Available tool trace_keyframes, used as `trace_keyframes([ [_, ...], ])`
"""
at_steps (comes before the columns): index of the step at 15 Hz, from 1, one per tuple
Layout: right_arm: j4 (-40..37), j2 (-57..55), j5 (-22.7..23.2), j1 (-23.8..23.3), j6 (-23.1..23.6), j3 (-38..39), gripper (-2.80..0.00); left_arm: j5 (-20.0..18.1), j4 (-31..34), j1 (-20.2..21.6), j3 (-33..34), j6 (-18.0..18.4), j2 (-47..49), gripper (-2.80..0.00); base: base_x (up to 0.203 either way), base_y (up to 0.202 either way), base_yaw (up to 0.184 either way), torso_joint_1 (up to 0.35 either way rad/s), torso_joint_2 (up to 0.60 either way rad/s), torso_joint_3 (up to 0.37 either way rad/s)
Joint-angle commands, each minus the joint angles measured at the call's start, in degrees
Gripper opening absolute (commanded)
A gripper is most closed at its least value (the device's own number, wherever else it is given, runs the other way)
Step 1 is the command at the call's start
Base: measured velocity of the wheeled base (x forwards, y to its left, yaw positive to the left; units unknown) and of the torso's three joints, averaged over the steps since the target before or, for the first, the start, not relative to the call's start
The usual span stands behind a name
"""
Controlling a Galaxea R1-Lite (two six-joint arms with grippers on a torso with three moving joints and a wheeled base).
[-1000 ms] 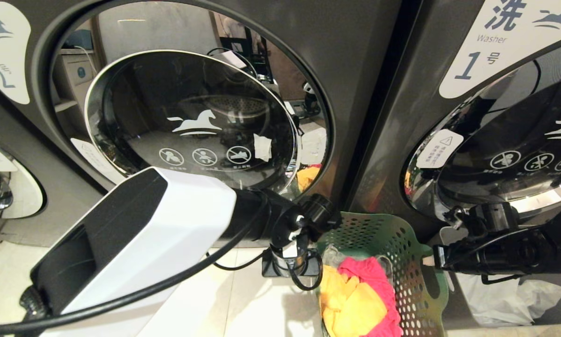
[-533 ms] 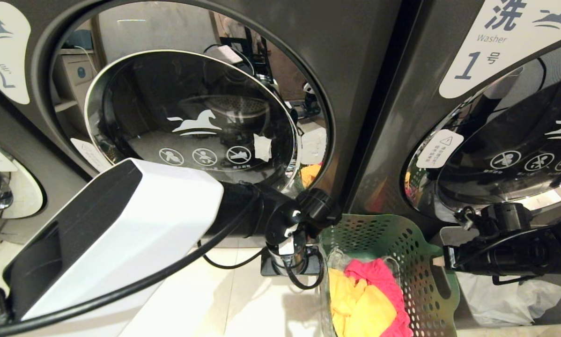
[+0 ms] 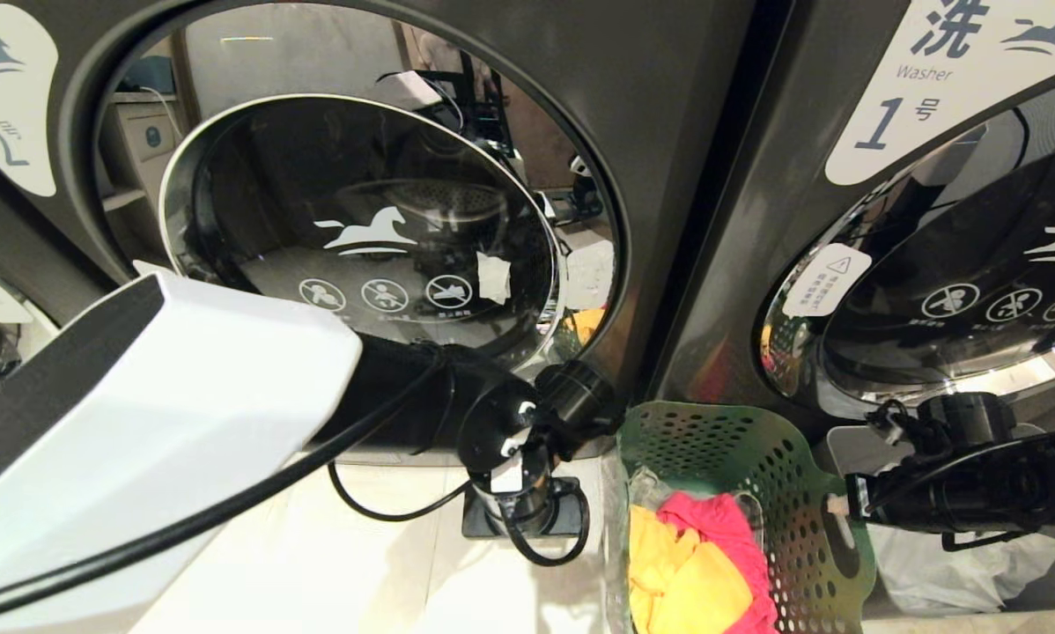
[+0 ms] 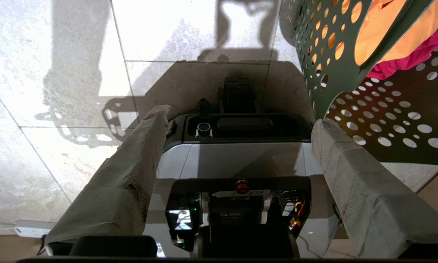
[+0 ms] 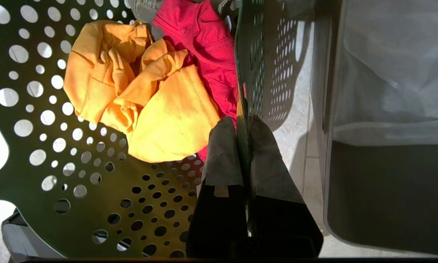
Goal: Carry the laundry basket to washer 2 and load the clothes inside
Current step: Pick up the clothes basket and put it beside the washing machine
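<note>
while the right gripper [image 5: 242,146] has its jaws clamped on the basket [image 3: 756,458] rim at the side toward washer 1, the left gripper [image 4: 237,128] hangs with jaws wide apart, empty, above the floor [image 4: 58,54], just beside the basket's opposite wall. clothes [image 5: 149,98] lie inside. washer 2 [image 3: 360,238], door shut, stands behind and to the left, so the free left arm is nearer it.

Clothes [image 3: 690,563] in basket [image 3: 809,493], between two washer doors [image 3: 360,229].
</note>
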State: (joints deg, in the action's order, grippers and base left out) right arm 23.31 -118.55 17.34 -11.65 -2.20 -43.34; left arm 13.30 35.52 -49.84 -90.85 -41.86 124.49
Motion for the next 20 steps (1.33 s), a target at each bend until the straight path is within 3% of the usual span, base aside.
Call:
trace_keyframes([
  [1,0.3,0.2,0.1,0.0,0.2,0.4,-2.8,0.1,0.2,0.0,1.5,-0.2,-2.0,0.0,0.0,0.0,0.0,0.0,0.0,0.0],
  [2,0.4,0.1,0.2,0.0,0.2,0.0,-2.8,0.2,0.2,0.0,1.5,-0.2,-2.1,0.0,0.0,0.0,0.0,0.0,0.0,0.0],
  [3,0.3,0.0,0.2,0.1,0.1,-0.2,-1.25,0.2,0.2,0.0,1.5,-0.2,-2.1,0.0,0.0,0.0,0.0,0.0,0.0,0.0],
  [4,0.2,0.0,0.2,0.1,0.2,-0.2,0.0,0.3,0.2,0.0,1.5,-0.2,-2.1,0.0,0.0,0.0,0.0,0.0,0.0,0.0],
  [10,-0.1,5.7,0.4,0.4,0.3,2.8,0.0,0.2,0.2,0.0,3.4,-0.3,-4.2,0.0,0.0,0.0,0.0,0.0,0.0,0.0],
  [16,-1.3,23.7,0.3,0.9,0.8,15.1,0.0,0.7,0.1,0.3,12.2,-1.3,-13.6,0.0,0.0,0.0,0.0,0.0,0.0,0.0],
  [17,-1.5,27.2,0.1,0.9,1.1,16.8,-2.8,0.8,0.0,0.3,14.4,-1.5,-15.6,-2.8,0.0,0.0,0.0,0.0,0.0,0.0],
  [20,-4.9,37.4,-0.7,1.0,1.4,19.1,-2.8,2.2,-2.7,0.7,20.8,-1.8,-22.6,-2.8,0.0,0.0,0.0,0.0,0.0,0.0],
])
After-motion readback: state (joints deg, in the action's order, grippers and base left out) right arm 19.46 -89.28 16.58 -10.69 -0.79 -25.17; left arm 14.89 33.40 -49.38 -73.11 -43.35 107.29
